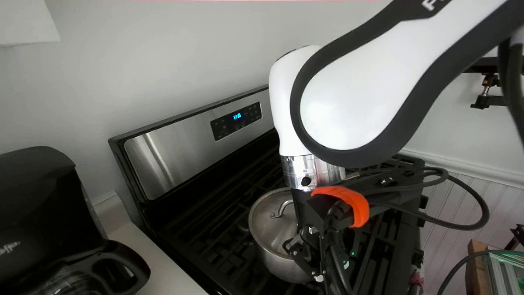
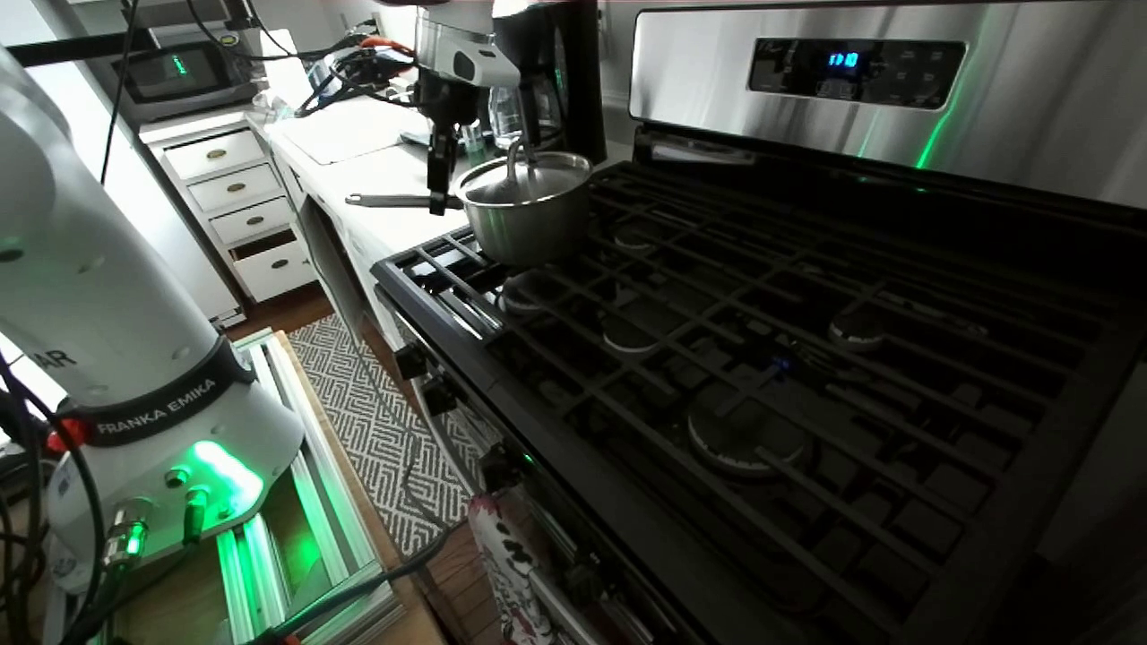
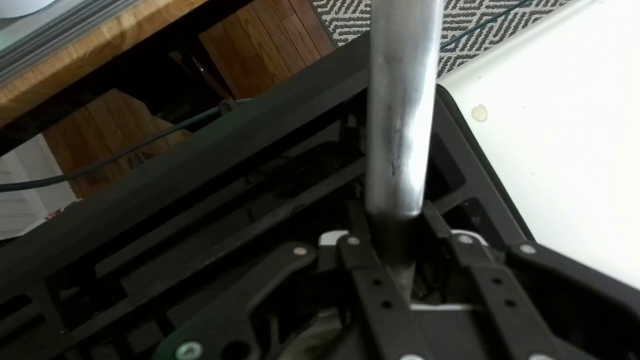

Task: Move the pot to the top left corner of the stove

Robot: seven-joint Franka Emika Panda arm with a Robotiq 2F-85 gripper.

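Pale wall [image 1: 143, 49], white drawers [image 2: 235, 190], patterned rug [image 2: 358, 403]

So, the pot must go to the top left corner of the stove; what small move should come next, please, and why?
I would probably raise the pot slightly, keeping it level: the fingers seem closed on its handle, the pot is short of the back panel, and I cannot tell whether it rests on the grates, so sliding could catch.

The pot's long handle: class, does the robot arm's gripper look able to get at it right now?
Very likely yes: in the wrist view the handle lies between the fingers of the gripper, one close against each side, with nothing visible in the way.
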